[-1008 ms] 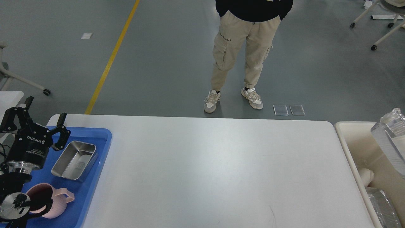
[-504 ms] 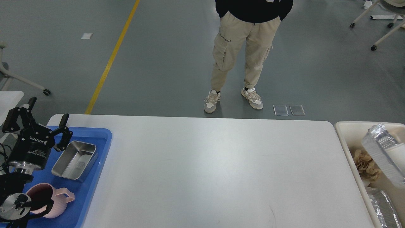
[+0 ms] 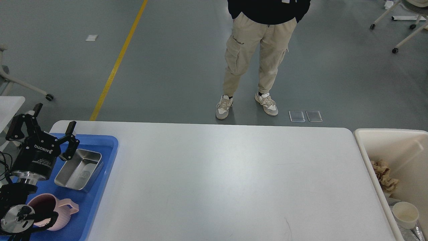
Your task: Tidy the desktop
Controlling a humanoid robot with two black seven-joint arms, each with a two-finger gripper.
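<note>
The desktop [image 3: 227, 180] is lying bare across the middle of the head view, nothing loose showing on its white surface, so the tidying is looking essentially done; I'm judging only a retreat of the arm is left, if anything. At the near left a blue tray [image 3: 103, 187] is sitting on the desktop's left end, holding a steel rectangular pan [image 3: 78, 169] toward the far side and a pink mug [image 3: 53, 211] nearer, the two apart from each other. The left gripper [image 3: 52, 124] is hovering over the tray's far left corner, fingers spread wide and holding nothing, its right finger just beside the pan's far left corner; whether it is touching, can't tell. The right gripper isn't showing in the view at all. At the right a beige bin [image 3: 361, 140] is butting against the desktop's right edge, with crumpled brown paper [image 3: 383, 174] and a white paper cup [image 3: 405, 214] inside, plus something shiny at the near corner, too cropped to name. A person in beige trousers [image 3: 257, 50] is standing on the floor beyond the far edge, well clear. Open room: whole centre and right of the desktop is free for sweeping an arm; tight spots are the tray rim, the pan beside the fingers, and the bin wall.
</note>
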